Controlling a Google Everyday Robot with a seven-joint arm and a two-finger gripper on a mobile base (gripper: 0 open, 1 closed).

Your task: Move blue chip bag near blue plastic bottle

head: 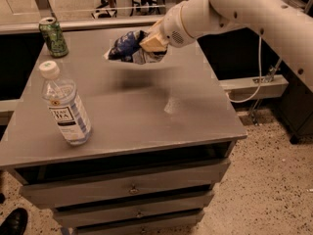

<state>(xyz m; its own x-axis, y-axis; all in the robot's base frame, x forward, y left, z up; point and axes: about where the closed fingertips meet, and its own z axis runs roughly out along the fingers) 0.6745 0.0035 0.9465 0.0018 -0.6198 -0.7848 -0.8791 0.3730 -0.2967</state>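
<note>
My gripper (149,44) is shut on the blue chip bag (128,49), a crinkly dark-blue foil bag with lighter patches. It holds the bag in the air above the back middle of the grey table (146,111); the bag's shadow falls on the table below. The blue plastic bottle (65,105), clear with a white cap and a white label with blue stripes, stands at the table's front left, well apart from the bag. My white arm (234,9) reaches in from the upper right.
A green can (53,36) stands at the table's back left corner. Drawers (132,190) sit under the table top. A dark shoe (13,222) shows on the speckled floor at bottom left. A white cable (257,72) hangs at the right.
</note>
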